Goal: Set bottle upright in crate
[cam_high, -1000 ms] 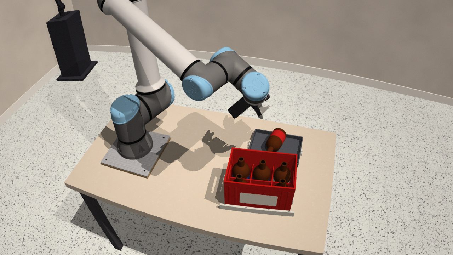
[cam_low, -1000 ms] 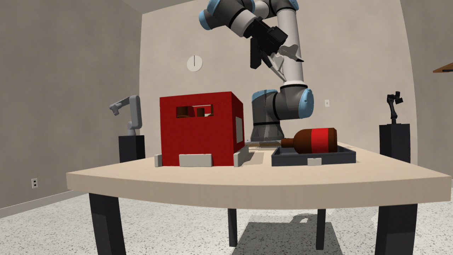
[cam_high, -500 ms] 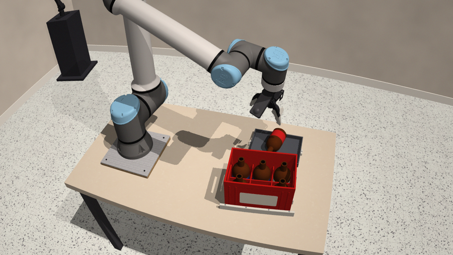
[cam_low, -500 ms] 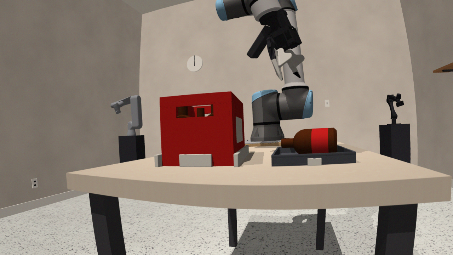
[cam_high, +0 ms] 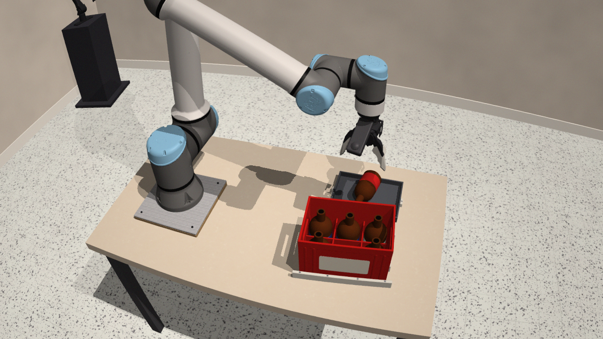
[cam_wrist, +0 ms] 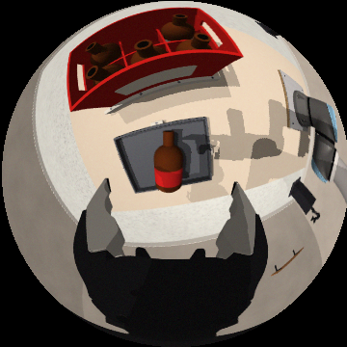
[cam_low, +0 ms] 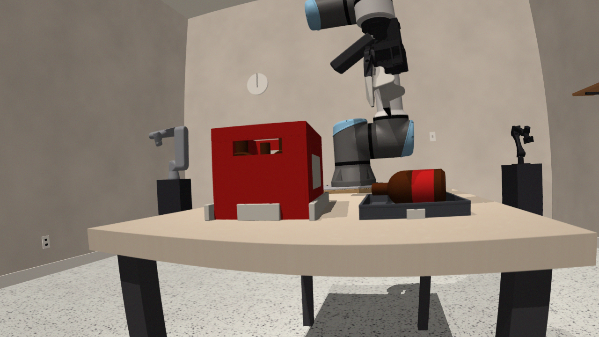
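Brown bottle [cam_high: 367, 185] [cam_low: 408, 186] [cam_wrist: 169, 164], red label, lying flat
Gripper [cam_high: 362, 159] [cam_low: 374, 97] [cam_wrist: 171, 181] fingers wide apart; crate [cam_high: 345, 263] [cam_low: 259, 180] [cam_wrist: 156, 77] wall hides lower parts of the standing bottles [cam_high: 348, 227] [cam_wrist: 145, 50]

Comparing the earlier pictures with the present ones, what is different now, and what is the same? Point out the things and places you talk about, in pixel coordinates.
The arm has swung its wrist outward, away from its base and toward the far side of the tray [cam_high: 400, 197] [cam_low: 457, 208] [cam_wrist: 126, 166]. The pincer [cam_high: 363, 162] [cam_wrist: 171, 181] has turned to point more steeply down. Nothing was gripped or released. The bottle [cam_high: 367, 185] [cam_low: 423, 186] [cam_wrist: 169, 166], tray and crate [cam_high: 345, 250] [cam_low: 259, 180] [cam_wrist: 217, 63] stayed put.
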### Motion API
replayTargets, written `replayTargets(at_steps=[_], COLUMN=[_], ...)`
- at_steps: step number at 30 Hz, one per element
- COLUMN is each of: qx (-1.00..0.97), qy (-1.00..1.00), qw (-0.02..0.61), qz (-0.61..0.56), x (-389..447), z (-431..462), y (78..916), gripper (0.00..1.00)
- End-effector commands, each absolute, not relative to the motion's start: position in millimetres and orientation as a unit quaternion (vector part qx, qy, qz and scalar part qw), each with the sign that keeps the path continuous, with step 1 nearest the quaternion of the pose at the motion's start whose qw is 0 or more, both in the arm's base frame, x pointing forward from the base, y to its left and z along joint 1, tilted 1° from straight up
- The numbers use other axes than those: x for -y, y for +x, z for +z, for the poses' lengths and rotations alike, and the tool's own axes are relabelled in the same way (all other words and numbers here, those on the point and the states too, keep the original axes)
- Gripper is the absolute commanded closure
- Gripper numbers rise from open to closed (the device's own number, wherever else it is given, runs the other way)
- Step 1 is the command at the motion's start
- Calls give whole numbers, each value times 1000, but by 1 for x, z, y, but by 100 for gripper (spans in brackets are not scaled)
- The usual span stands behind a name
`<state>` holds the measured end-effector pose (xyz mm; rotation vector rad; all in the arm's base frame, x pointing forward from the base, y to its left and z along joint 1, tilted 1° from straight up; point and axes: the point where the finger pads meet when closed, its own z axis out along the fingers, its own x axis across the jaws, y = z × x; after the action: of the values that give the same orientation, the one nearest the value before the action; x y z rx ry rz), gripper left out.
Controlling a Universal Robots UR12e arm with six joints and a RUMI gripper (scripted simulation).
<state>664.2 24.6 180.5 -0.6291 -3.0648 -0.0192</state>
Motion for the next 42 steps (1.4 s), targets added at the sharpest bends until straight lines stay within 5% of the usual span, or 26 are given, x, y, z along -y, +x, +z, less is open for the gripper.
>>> replayTargets(at_steps=[1, 9, 10, 42], qx=[981, 981, 981, 981], qy=[-192, -192, -192, -192], qw=[-2, -2, -2, -2], qz=[8, 8, 8, 8], x=[-23, -23, -23, -23], z=[178, 178, 178, 178], y=[669, 669, 669, 669], gripper=[0, 0, 100, 100])
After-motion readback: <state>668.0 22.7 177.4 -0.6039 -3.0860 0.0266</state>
